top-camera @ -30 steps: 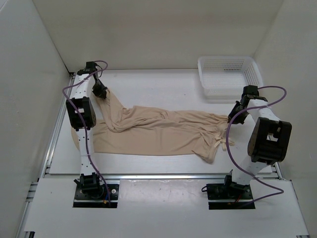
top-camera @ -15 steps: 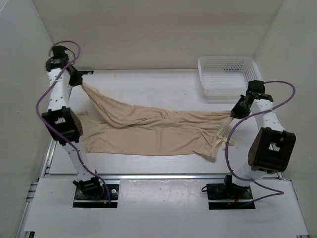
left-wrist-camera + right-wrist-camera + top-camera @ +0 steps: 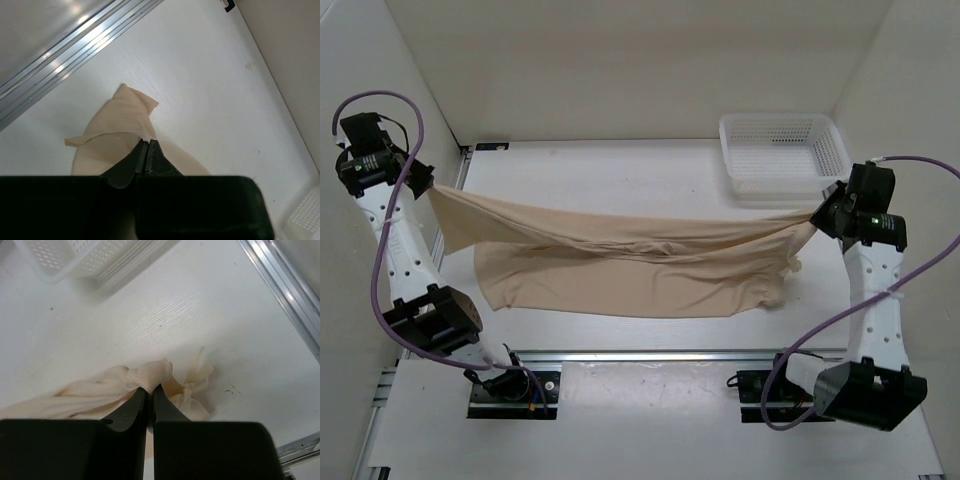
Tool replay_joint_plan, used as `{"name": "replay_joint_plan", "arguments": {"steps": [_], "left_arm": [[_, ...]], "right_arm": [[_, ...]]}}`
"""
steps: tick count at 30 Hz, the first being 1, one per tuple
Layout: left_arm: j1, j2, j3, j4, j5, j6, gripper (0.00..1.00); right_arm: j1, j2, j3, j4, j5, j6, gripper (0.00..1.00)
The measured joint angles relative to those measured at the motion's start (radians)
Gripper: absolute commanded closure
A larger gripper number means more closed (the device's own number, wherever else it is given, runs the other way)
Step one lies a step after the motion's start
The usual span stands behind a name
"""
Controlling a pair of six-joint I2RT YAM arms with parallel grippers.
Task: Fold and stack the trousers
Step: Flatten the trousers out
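trousers [image 3: 620, 268] hang, seemingly taut, between left hand [image 3: 424, 183] and right hand [image 3: 817, 213]

The trousers [image 3: 620, 265], a second ago lying rumpled on the bench [image 3: 620, 170], have been lifted along their far edge and drawn taut between the two sets of jaws, while the near part is left draped on the bench. The left jaws have been raised and carried out to the left. The right jaws have been raised and carried rightward, beside the basket [image 3: 780, 183].
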Motion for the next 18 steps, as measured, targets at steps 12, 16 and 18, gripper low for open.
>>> {"name": "replay_joint_plan", "arguments": {"steps": [12, 16, 18], "left_arm": [[-0.004, -0.029, -0.014, -0.002, 0.011, 0.014, 0.9], [-0.054, 0.174, 0.142, 0.016, 0.025, 0.015, 0.9], [-0.087, 0.304, 0.259, 0.013, 0.032, 0.016, 0.9]], "right_arm": [[0.0, 0.021, 0.097, -0.039, 0.05, -0.017, 1.0], [0.0, 0.165, 0.166, -0.025, 0.051, -0.016, 1.0], [0.0, 0.233, 0.198, -0.016, 0.057, -0.015, 1.0]]}}
